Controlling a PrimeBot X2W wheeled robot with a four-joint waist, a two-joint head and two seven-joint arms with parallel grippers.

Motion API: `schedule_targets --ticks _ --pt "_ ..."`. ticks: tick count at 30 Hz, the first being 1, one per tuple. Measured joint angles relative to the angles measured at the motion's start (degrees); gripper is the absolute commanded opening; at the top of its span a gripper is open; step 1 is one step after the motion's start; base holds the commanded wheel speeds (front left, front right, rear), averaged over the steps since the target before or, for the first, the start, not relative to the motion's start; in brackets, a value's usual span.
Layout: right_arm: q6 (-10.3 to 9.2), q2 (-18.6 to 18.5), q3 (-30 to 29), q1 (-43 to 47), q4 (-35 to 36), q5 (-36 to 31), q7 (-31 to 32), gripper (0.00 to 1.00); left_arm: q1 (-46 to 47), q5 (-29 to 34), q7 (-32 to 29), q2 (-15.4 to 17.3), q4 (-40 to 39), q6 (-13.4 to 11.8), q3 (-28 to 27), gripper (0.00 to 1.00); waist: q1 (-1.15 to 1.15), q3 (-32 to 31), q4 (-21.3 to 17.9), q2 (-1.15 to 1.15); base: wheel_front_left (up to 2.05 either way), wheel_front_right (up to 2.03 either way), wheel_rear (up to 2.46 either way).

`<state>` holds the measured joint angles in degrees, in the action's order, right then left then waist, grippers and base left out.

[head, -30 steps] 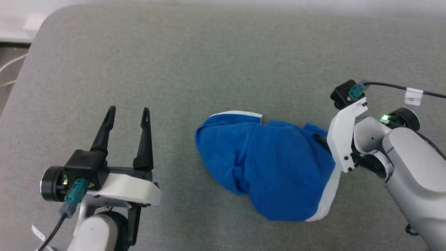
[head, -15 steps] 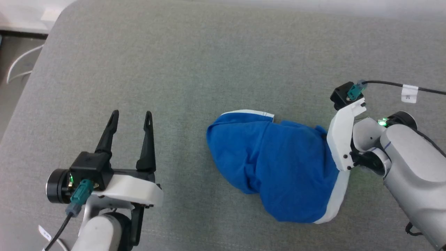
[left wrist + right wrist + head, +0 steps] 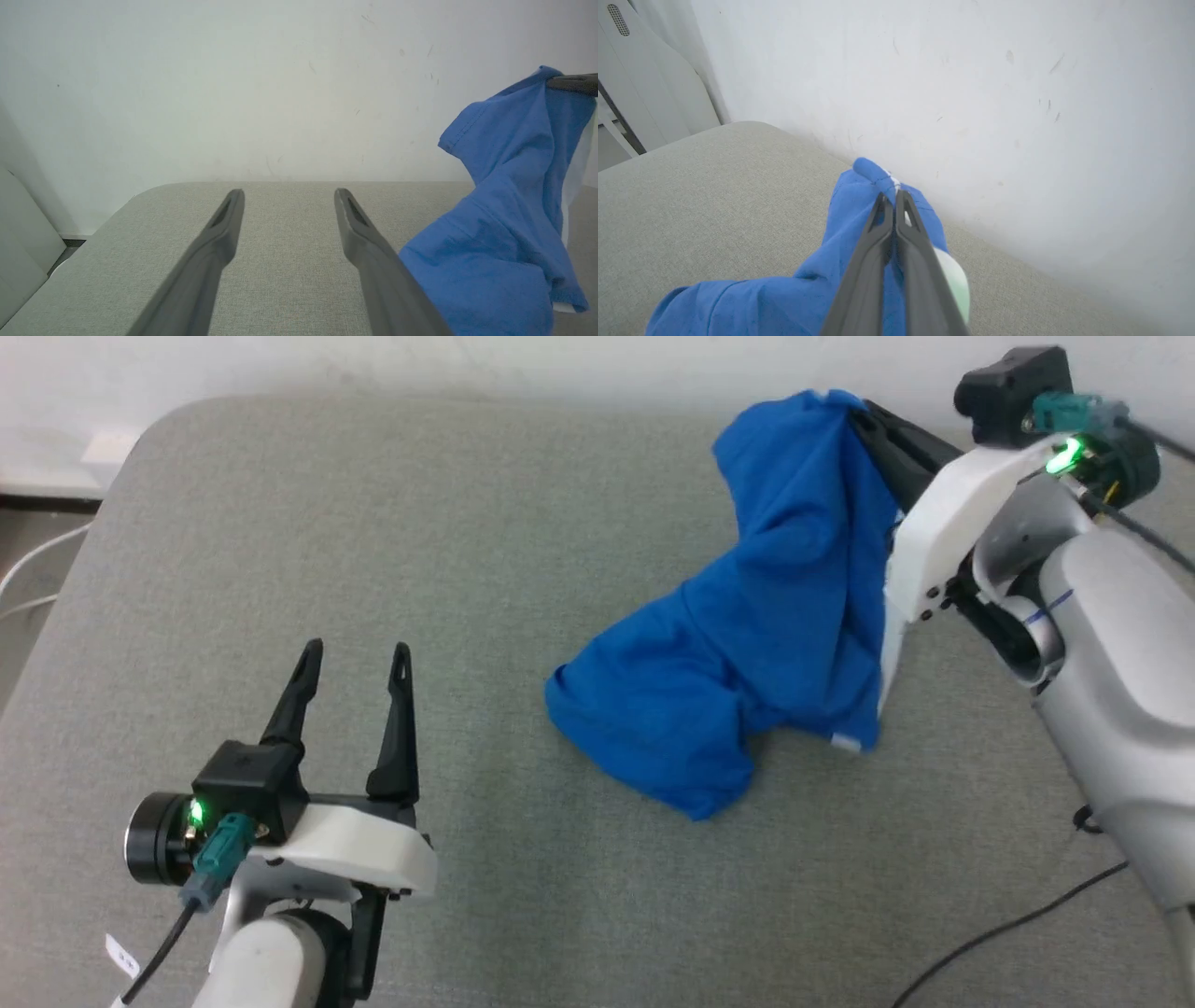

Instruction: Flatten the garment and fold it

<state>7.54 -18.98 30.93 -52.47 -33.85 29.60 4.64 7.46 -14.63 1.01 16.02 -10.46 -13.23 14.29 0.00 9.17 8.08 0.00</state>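
While the right claw (image 3: 889, 198) is clamped shut on the garment (image 3: 766, 616), top edge held high, lower folds resting on grey counter (image 3: 467, 523), left claw (image 3: 357, 649) wide open, empty.

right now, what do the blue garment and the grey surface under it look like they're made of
Garment: thin, matte cloth, knit or woven unclear; it hangs in soft folds from the right claw. Grey surface: matte textile covering, judging by its fine weave; the rounded corner hints at padding, unconfirmed.

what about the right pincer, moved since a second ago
Yes: the right pincer rose toward the far edge of the grey surface, lifting one end of the garment.
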Motion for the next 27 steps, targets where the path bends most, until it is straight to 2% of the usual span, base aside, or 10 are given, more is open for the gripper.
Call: schedule_targets --ticks 5,11,15,16,17,18,22,27 --pt "0.01 -0.30 -1.41 11.40 9.11 -3.67 -0.74 0.00 -1.01 -0.09 -0.57 0.21 -0.63 -0.52 0.08 1.00 0.00 -1.08 -0.95 0.00 0.00 0.00 0.00" --pt "0.01 0.10 -4.65 37.73 24.06 -8.98 9.06 0.00 -2.72 -0.49 -1.86 0.66 -1.05 -0.97 0.25 1.00 0.00 -2.11 -2.45 0.00 0.00 0.00 0.00" --pt "0.01 3.41 -10.12 50.28 33.30 -13.66 14.78 0.00 -2.99 -0.51 -2.86 0.98 -1.42 -1.00 0.52 1.00 -0.01 -2.90 -3.55 0.00 0.00 0.00 0.00" --pt "0.01 4.37 -11.11 52.24 35.23 -14.63 15.96 0.09 -3.05 -0.51 -3.08 1.08 -1.49 -1.00 0.57 1.00 -0.01 -3.06 -3.83 0.00 0.00 0.00 0.00" --pt "0.01 5.45 -12.28 53.98 37.19 -15.50 16.56 0.70 -3.18 -0.51 -3.24 1.15 -1.56 -1.00 0.67 1.00 -0.01 -3.27 -4.06 0.00 0.00 0.00 0.00" --pt "0.01 6.55 -13.39 55.25 39.06 -16.04 16.93 1.00 -3.33 -0.52 -3.47 1.25 -1.64 -1.00 0.73 1.00 -0.01 -3.43 -4.27 0.00 0.00 0.00 0.00" --pt "0.00 10.55 -17.49 57.22 46.66 -16.55 17.00 1.00 -3.57 -0.52 -3.78 1.60 -1.89 -1.02 0.71 1.00 -0.01 -3.91 -4.78 0.00 0.00 0.00 0.00" --pt "0.00 11.54 -19.47 55.69 51.85 -14.15 20.67 1.00 -3.63 -0.52 -4.01 2.00 -2.22 -1.51 0.42 1.00 -0.01 -3.62 -5.04 0.00 0.00 0.00 0.00"
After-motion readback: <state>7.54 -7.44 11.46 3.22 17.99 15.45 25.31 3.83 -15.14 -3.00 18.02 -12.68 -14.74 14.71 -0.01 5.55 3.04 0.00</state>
